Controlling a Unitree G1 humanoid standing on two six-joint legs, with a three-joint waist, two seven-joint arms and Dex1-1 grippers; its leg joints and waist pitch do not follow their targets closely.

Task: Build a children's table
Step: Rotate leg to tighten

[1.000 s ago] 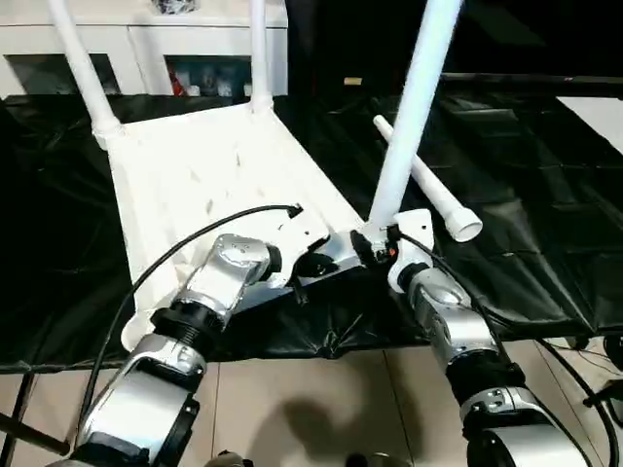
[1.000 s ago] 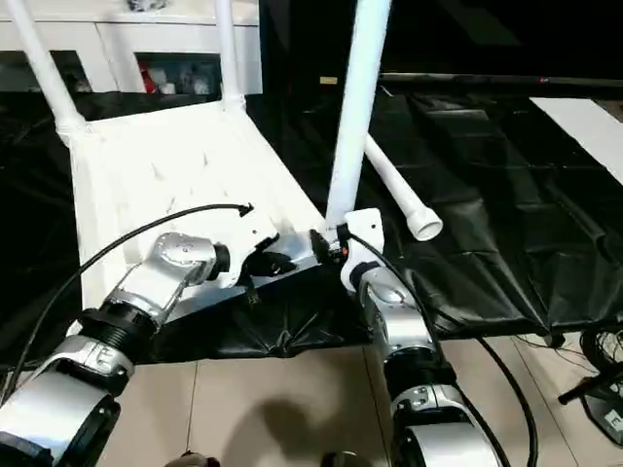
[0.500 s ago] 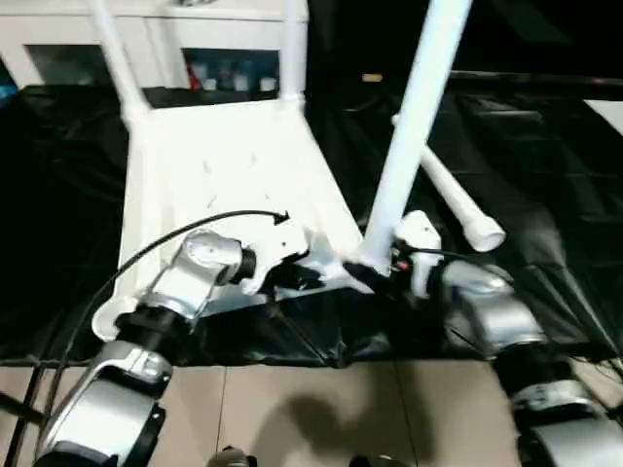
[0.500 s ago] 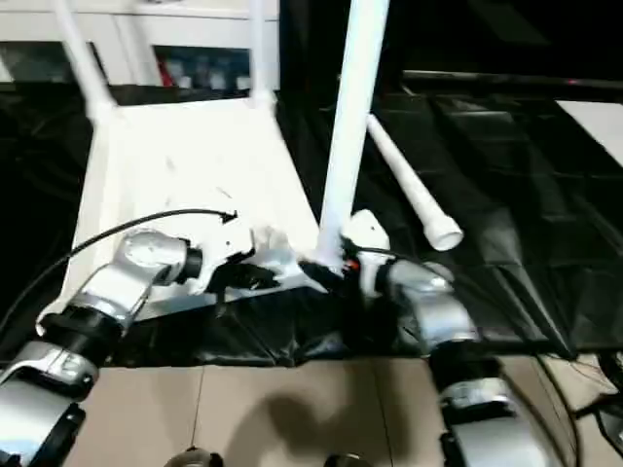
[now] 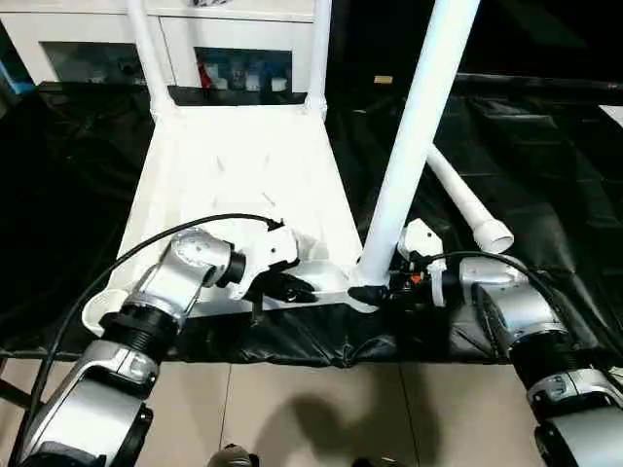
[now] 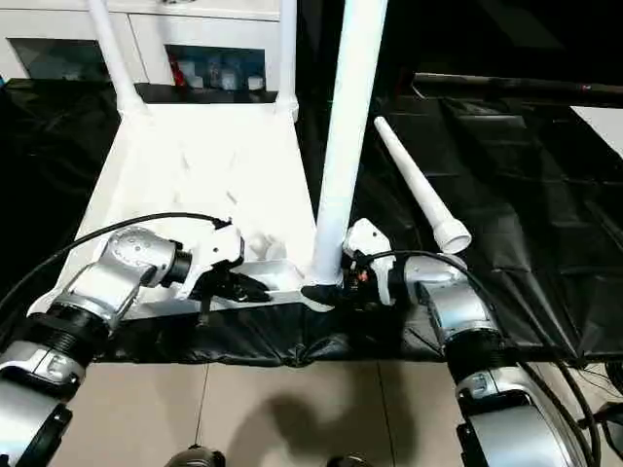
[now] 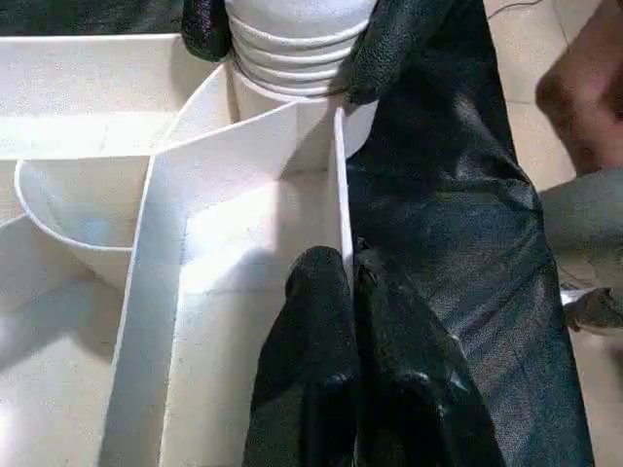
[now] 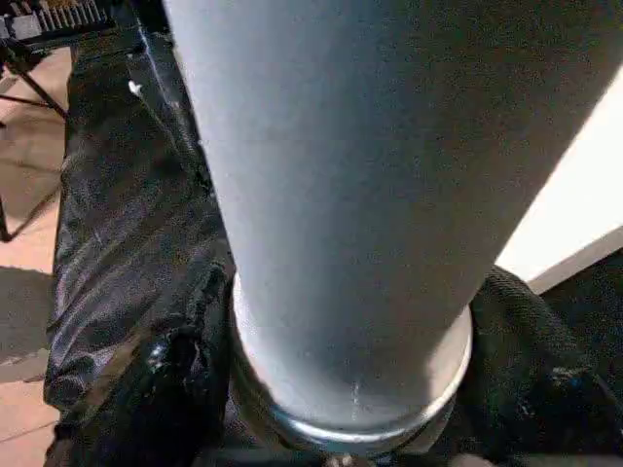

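Observation:
The children's table lies upside down on a black sheet, its white ribbed tabletop facing up. Two legs stand in the far corner sockets. A third leg stands upright in the near right socket. My right gripper is closed around its ribbed base, one black finger on each side. My left gripper is shut on a thin rib of the tabletop just beside that socket. Another leg lies loose on the sheet to the right.
The near left corner socket stands empty. A white cabinet with glass doors runs along the back. The black sheet ends at the near edge, with tiled floor below. A black cable loops over my left forearm.
The camera has shifted. My right forearm has swung round so that it reaches the leg's base from the right. The leg has stayed upright, and the left gripper has kept its hold.

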